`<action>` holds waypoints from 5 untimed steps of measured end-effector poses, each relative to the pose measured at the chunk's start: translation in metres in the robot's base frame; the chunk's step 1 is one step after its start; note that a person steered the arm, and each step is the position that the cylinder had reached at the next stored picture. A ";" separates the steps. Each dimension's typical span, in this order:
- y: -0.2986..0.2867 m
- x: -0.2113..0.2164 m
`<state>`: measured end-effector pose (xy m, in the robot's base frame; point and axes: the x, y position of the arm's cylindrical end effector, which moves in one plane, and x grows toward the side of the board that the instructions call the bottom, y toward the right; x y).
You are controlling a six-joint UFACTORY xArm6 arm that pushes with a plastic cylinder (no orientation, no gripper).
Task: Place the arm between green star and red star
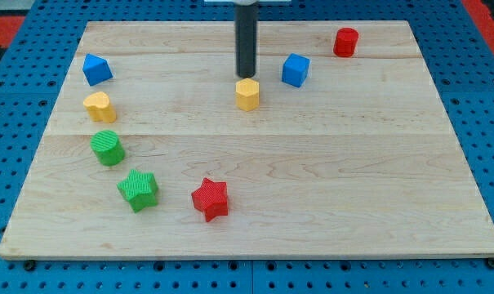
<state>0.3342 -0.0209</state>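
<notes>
1. Rod and tip: the dark rod comes straight down from the view's top, and my tip (246,76) ends just above the yellow hexagonal block (247,94), very close to its upper edge; whether they touch cannot be told. The arm carries no jaws, only this rod, so nothing is spread, pressed together or pinching.
2. Green star (139,189) lies near the view's bottom left, on the wooden board (353,196).
3. Red star (211,198) lies just to the view's right of the green star, slightly lower, with a bare strip of board between the two.
4. Tip against the stars: my tip is well apart from both, far toward the view's top and somewhat to the right of the gap between them.
5. Green round block (108,148) sits up and left of the green star, near it.
6. Yellow block (100,107) with a rounded outline sits above the green round block, and a blue block (97,69) sits above that, near the board's upper left corner.
7. Blue cube (295,70) stands to the view's right of the rod, near the yellow hexagonal block but apart from it.
8. Red block (345,42), short and roughly cylindrical, stands near the board's top edge toward the right.
9. Blue pegboard (483,98) surrounds the board on every side.
</notes>
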 end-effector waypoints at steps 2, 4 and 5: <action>-0.028 0.120; -0.098 0.188; -0.069 0.213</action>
<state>0.5473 -0.0895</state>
